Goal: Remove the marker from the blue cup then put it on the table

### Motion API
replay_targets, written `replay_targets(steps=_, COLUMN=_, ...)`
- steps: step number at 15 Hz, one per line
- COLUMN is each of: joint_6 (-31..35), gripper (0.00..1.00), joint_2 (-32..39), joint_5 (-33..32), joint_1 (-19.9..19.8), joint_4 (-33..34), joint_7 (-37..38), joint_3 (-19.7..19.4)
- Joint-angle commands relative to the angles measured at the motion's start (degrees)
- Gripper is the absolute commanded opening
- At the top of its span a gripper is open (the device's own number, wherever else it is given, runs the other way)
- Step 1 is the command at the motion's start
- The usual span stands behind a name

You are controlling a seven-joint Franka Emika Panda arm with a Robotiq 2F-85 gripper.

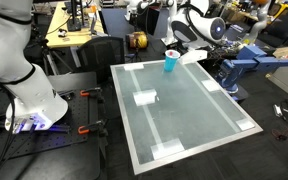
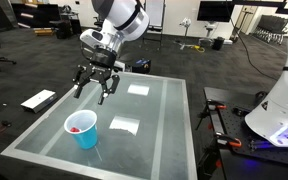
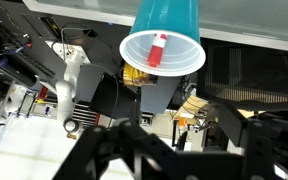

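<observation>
The blue cup (image 2: 82, 133) stands upright near one end of the pale glossy table (image 2: 154, 140). It also shows in an exterior view (image 1: 171, 65) and in the wrist view (image 3: 164, 30). The red-pink marker (image 3: 157, 48) lies inside the cup; its red shows in both exterior views (image 2: 77, 127) (image 1: 171, 53). My gripper (image 2: 96, 88) is open and empty. It hangs above the table, apart from the cup and not touching it. In the wrist view its dark fingers (image 3: 184, 150) fill the bottom of the picture, with the cup beyond them.
White tape patches (image 2: 124, 125) (image 1: 144, 97) lie on the table top. The white robot base (image 2: 279, 105) stands beside the table. A wooden desk (image 1: 69, 35), a black chair (image 1: 104, 52) and blue equipment (image 1: 242, 65) stand around the table's far end.
</observation>
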Motion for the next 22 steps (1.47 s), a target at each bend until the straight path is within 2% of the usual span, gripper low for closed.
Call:
replay_targets(steps=1, joint_6=3.3, gripper=0.77, joint_2=1.3, joint_5=-1.5, joint_1=0.7, joint_4=1.9, joint_7=1.1, joint_3=0.6)
replay_targets(steps=2, joint_6=3.9, gripper=0.73, joint_2=1.5, joint_5=-1.8, joint_1=0.9, joint_4=2.1, joint_7=1.2, joint_3=0.7)
replay_targets(steps=7, joint_6=6.6, gripper=0.72, joint_2=2.5, joint_5=-3.6, joint_1=1.3, joint_4=2.6, joint_7=1.6, joint_3=1.3)
replay_targets(steps=10, joint_6=7.4, gripper=0.66, joint_2=3.1, joint_5=-4.9, joint_1=1.3, joint_4=3.2, joint_7=1.9, joint_3=1.8)
replay_targets(steps=22, joint_6=8.1, gripper=0.54, joint_2=5.0, joint_5=-7.7, joint_1=1.2, joint_4=4.8, joint_7=2.8, joint_3=3.0)
